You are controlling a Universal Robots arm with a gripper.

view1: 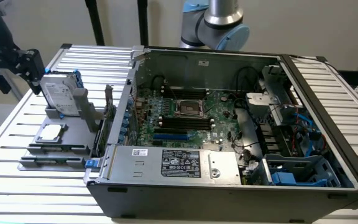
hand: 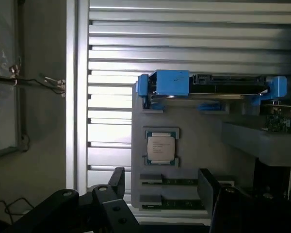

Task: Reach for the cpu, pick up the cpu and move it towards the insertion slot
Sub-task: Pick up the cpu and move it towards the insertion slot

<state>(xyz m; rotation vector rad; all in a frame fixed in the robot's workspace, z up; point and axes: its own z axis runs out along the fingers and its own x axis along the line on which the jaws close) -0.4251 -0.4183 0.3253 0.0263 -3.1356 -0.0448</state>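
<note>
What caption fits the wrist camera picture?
Open gripper aimed at the cpu on its grey tray, beside the hard drive.

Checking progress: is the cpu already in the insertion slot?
No, the cpu lies on the grey holder outside the case.

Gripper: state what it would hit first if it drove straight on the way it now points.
Probably the grey plastic holder tray, near the small square silvery cpu; the open black gripper frames that spot in the wrist view, nothing between. Depth is unclear.
</note>
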